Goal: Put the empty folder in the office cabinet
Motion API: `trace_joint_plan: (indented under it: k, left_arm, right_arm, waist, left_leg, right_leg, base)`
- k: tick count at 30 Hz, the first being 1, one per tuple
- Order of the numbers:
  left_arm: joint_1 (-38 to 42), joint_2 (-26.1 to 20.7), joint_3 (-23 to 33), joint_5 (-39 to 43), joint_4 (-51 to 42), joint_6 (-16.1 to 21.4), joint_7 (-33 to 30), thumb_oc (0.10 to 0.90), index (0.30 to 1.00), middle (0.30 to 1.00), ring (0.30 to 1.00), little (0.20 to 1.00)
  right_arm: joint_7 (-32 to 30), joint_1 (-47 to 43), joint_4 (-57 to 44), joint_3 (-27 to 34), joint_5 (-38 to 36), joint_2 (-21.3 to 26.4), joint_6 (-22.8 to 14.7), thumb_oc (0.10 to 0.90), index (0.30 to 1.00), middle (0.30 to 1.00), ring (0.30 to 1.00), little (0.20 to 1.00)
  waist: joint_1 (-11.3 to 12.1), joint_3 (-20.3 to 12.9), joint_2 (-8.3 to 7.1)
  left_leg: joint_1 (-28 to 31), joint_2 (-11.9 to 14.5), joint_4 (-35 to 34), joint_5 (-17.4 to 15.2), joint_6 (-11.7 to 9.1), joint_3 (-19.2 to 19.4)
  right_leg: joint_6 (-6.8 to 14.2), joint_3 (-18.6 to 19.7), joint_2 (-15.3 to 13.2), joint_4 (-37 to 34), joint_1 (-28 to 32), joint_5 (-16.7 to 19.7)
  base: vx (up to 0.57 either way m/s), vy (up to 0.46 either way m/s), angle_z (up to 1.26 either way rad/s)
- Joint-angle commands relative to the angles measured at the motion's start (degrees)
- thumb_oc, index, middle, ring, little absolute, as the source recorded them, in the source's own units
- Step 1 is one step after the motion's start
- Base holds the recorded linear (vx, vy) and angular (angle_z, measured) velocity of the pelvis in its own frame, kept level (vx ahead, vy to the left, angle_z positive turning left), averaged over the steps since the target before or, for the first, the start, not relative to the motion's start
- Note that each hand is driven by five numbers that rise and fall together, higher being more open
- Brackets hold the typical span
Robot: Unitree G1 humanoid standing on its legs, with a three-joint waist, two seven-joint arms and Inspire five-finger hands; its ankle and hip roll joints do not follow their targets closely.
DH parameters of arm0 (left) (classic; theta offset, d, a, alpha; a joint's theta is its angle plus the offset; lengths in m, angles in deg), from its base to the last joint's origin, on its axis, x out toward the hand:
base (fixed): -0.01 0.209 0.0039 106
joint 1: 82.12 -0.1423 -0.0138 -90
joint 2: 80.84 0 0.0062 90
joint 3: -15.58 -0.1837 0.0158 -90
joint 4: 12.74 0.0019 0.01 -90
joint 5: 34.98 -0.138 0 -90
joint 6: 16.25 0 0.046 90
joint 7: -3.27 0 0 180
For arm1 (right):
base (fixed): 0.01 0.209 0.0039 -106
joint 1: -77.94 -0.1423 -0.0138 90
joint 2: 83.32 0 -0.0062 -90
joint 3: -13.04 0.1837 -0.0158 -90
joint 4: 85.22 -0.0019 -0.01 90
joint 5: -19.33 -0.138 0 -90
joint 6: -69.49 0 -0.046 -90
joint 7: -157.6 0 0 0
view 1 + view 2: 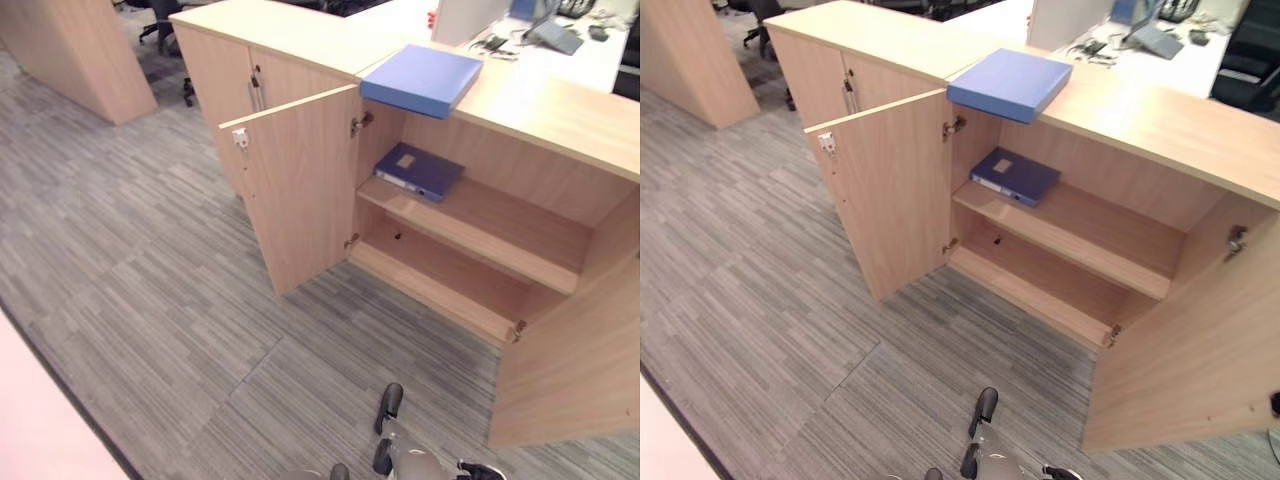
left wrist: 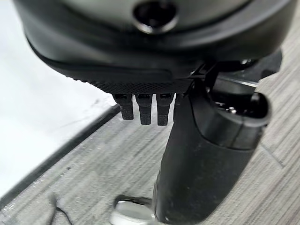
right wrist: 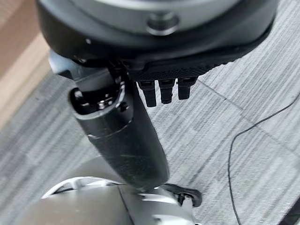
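Cabinet [image 1: 300,190]: light wood, both doors swung open. Left door [image 1: 295,190] toward 10 o'clock of the opening, right door [image 1: 1180,360] at 4 o'clock. One shelf [image 1: 1070,235] inside, bottom compartment below it bare.

Folder [image 1: 422,78]: light blue, flat on the cabinet top, at 12 o'clock above the opening, one corner jutting past the front edge. Touched by neither hand.

Dark folder [image 1: 420,171]: navy, with a pale label, flat on the shelf at its left end, near the hinge side of the left door.

Second cabinet [image 1: 225,70]: doors closed, at 10 o'clock, joined to the open one.

Desk [image 1: 560,50]: white, at 1 o'clock behind the cabinet top, with a monitor base and small dark items too small to tell apart.

Office chair [image 1: 165,30]: black, at 11 o'clock, partly behind the closed cabinet.

Carpet [image 1: 140,270]: grey striped tiles, across the foreground.

Left hand [image 2: 145,105]: over carpet, well apart from the cabinet; fingers straight and relaxed, side by side, thumb extended; holding nothing, touching nothing.

Right hand [image 3: 164,91]: over carpet beside a wooden panel; fingers straight and loose, thumb extended; holding nothing, touching nothing.
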Motion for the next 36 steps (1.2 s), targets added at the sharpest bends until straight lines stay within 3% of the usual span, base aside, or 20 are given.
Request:
trace_joint_plan:
  k: [1,3,4,5,7,9,10,11,12,13,16,17,19,20,21,24,28,36]
  left_arm:
    - [0.44,-0.49,-2.52,-1.05,1.77,0.57,0.58,0.8,0.9,0.9,0.9,0.9]
    - [1.27,-0.17,-3.88,-1.34,1.15,0.75,0.38,0.8,0.9,0.9,0.9,0.9]
    - [2.27,0.02,-5.05,-0.1,-0.72,1.36,-0.05,0.8,0.9,0.9,0.9,0.9]
    - [2.2,0.03,-4.99,-0.09,-0.71,1.35,-0.03,0.8,0.9,0.9,0.9,0.9]
    - [3.56,-0.14,-6.66,-0.18,-3.03,1.78,-0.44,0.8,0.9,0.9,0.9,0.9]
    - [4.29,-0.32,-8.36,-0.96,-5.53,2.13,-0.65,0.8,0.9,0.9,0.9,0.9]
    - [4.29,-0.32,-8.36,-0.96,-5.54,2.13,-0.66,0.8,0.9,0.9,0.9,0.9]
    - [4.93,-0.77,-9.87,-1.79,-8.12,2.71,-1.02,0.8,0.9,0.9,0.9,0.9]
    - [5.01,-0.99,-10.31,-2.0,-9.17,2.67,-1.15,0.8,0.9,0.9,0.9,0.9]
    - [5.52,-1.47,-11.43,-2.6,-11.47,2.83,-1.22,0.8,0.9,0.9,0.9,0.9]
    - [4.72,-2.64,-12.87,-2.59,-17.95,3.12,-0.5,0.8,0.9,0.9,0.9,0.9]
    - [4.7,-2.64,-12.87,-2.59,-17.98,3.1,-0.5,0.8,0.9,0.9,0.9,0.9]
    - [3.51,-3.76,-12.82,-0.5,-23.39,3.11,0.67,0.8,0.9,0.9,0.9,0.9]
    - [1.62,-4.95,-11.96,2.13,-29.3,2.87,1.97,0.8,0.9,0.9,0.9,0.9]
    - [0.36,-5.33,-11.1,3.49,-31.52,2.75,2.5,0.8,0.9,0.9,0.9,0.9]
    - [-1.94,-6.18,-9.8,5.93,-36.96,2.36,3.36,0.8,0.9,0.9,0.9,0.9]
    - [-5.18,-6.76,-7.46,8.32,-43.04,1.76,3.95,0.8,0.9,0.9,0.9,0.9]
    - [-6.24,-7.91,-6.15,8.33,-51.26,0.77,1.84,0.8,0.9,0.9,0.9,0.9]
  right_arm:
    - [-0.09,-2.53,0.21,-1.17,-2.64,0.13,-1.35,0.8,0.9,0.9,0.9,0.9]
    - [-0.55,-2.68,0.89,-0.7,-3.57,0.68,-1.44,0.8,0.9,0.9,0.9,0.9]
    - [-0.84,-2.38,1.12,-0.71,-4.4,1.16,-1.87,0.8,0.9,0.9,0.9,0.9]
    - [-0.85,-2.35,1.14,-0.81,-4.38,1.16,-1.87,0.8,0.9,0.9,0.9,0.9]
    - [-0.98,-2.62,1.3,-1.02,-4.48,1.49,-2.0,0.8,0.9,0.9,0.9,0.9]
    - [-1.11,-3.04,1.17,-1.43,-4.49,1.69,-2.1,0.8,0.9,0.9,0.9,0.9]
    - [-1.11,-3.04,1.17,-1.42,-4.49,1.69,-2.1,0.8,0.9,0.9,0.9,0.9]
    - [-1.25,-3.27,0.8,-1.39,-4.84,2.08,-2.41,0.8,0.9,0.9,0.9,0.9]
    - [-1.37,-3.23,0.68,-1.31,-4.87,2.17,-2.36,0.8,0.9,0.9,0.9,0.9]
    - [-1.49,-3.1,0.6,-1.38,-4.69,2.45,-2.4,0.8,0.9,0.9,0.9,0.9]
    - [-1.22,-2.4,0.68,-1.74,-3.47,3.0,-2.34,0.8,0.9,0.9,0.9,0.9]
    - [-1.23,-2.39,0.67,-1.74,-3.47,3.0,-2.34,0.8,0.9,0.9,0.9,0.9]
    - [-0.85,-1.72,0.49,-2.07,-2.43,3.06,-2.31,0.8,0.9,0.9,0.9,0.9]
    - [-0.36,-1.56,0.24,-2.62,-1.42,2.98,-2.12,0.8,0.9,0.9,0.9,0.9]
    - [-0.28,-1.68,0.0,-2.84,-1.0,2.93,-2.13,0.8,0.9,0.9,0.9,0.9]
    - [-0.07,-1.9,-1.98,-3.71,-0.53,2.45,-1.91,0.8,0.9,0.9,0.9,0.9]
    - [0.54,0.23,-7.79,-4.13,-0.17,1.78,-1.9,0.8,0.9,0.9,0.9,0.9]
    - [1.23,3.37,-13.47,-4.72,-0.03,0.88,-0.89,0.8,0.9,0.9,0.9,0.9]
  waist:
    - [-0.4,-1.2,1.27]
    - [-1.41,-2.04,1.48]
    - [-2.27,-2.39,0.27]
    - [-2.12,-2.51,1.16]
    - [-2.29,-2.07,-0.29]
    - [-2.09,-1.66,-0.73]
    - [-2.08,-1.66,-0.71]
    - [-2.04,-1.27,-0.83]
    - [-1.99,-1.09,-0.89]
    - [-1.75,-0.65,-1.15]
    - [-0.69,0.34,-2.22]
    - [-0.68,0.33,-2.17]
    - [0.18,1.8,-3.05]
    - [1.92,3.21,-3.22]
    - [3.01,3.56,-2.91]
    - [5.46,3.74,-1.13]
    - [5.31,1.67,-1.16]
    - [4.12,-1.21,-1.26]
  left_leg:
    - [8.72,10.71,-3.65,-6.29,-6.08,-3.58]
    - [8.0,13.42,-0.22,-6.12,-7.87,-1.71]
    - [5.62,13.76,5.59,-2.88,-8.88,-0.24]
    - [6.16,14.86,5.72,-3.87,-9.14,-0.15]
    - [3.11,14.78,12.98,0.0,-9.61,1.17]
    - [0.99,15.88,20.42,2.83,-9.43,1.8]
    - [0.95,15.91,20.49,2.79,-9.43,1.8]
    - [-0.29,16.89,24.34,5.03,-8.62,1.92]
    - [-1.59,16.83,25.99,5.7,-8.19,1.69]
    - [-4.13,15.49,26.7,4.37,-6.84,0.39]
    - [-10.26,11.59,26.27,-0.23,-4.92,-1.78]
    - [-10.31,11.64,26.39,-0.32,-4.92,-1.78]
    - [-14.83,9.22,25.04,-1.86,-4.69,-3.01]
    - [-19.8,5.16,22.97,-0.56,-4.82,-5.34]
    - [-21.14,2.93,20.8,1.33,-5.2,-7.45]
    - [-21.98,-1.54,13.19,7.54,-6.23,-13.69]
    - [-16.39,-0.86,7.79,8.24,-5.08,-16.34]
    - [-9.79,0.68,-0.36,9.61,-3.96,-15.5]
  right_leg:
    - [2.35,1.79,2.5,-0.05,2.02,-0.42]
    - [1.62,1.82,3.43,0.41,3.14,-2.16]
    - [0.23,2.08,4.0,-1.03,5.03,-2.55]
    - [0.54,2.4,5.11,-0.76,5.36,-3.35]
    - [-0.89,2.77,4.97,-2.14,7.28,-3.52]
    - [-2.43,4.32,6.46,-2.61,9.22,-4.89]
    - [-2.44,4.32,6.49,-2.61,9.21,-4.89]
    - [-3.82,6.68,8.26,-2.5,10.75,-6.74]
    - [-4.19,7.33,8.36,-2.33,11.05,-7.19]
    - [-4.51,8.68,8.33,-2.03,11.46,-8.01]
    - [-4.4,10.71,7.93,-2.67,13.51,-8.54]
    - [-4.4,10.71,7.97,-2.66,13.51,-8.55]
    - [-4.1,11.55,7.51,-3.03,14.71,-8.36]
    - [-3.85,12.84,7.97,-3.81,16.03,-7.75]
    - [-3.62,14.22,8.73,-4.08,16.78,-7.58]
    - [-3.46,17.93,11.13,-4.15,18.52,-7.61]
    - [-3.41,21.34,11.99,-3.83,19.67,-7.96]
    - [-3.09,22.44,11.39,-3.73,20.43,-8.42]
  base:
    - [0.45,-0.259,0.21]
    - [0.42,-0.291,0.28]
    - [0.3,-0.222,0.15]
    - [0.24,-0.225,0.18]
    - [0.17,-0.172,0.03]
    - [0.19,-0.161,-0.23]
    - [0.21,-0.165,-0.51]
    - [0.16,-0.126,-0.6]
    - [0.21,-0.147,-0.47]
    - [0.1,-0.049,-0.17]
    - [0.09,-0.033,-0.38]
    - [0.06,-0.023,-0.41]
    - [0.04,-0.022,-0.25]
    - [0.05,-0.007,-0.15]
    - [0.08,0.02,-0.42]
    - [0.11,0.052,-1.02]
    - [0.14,0.049,-1.03]
    - [0.1,0.068,-0.2]
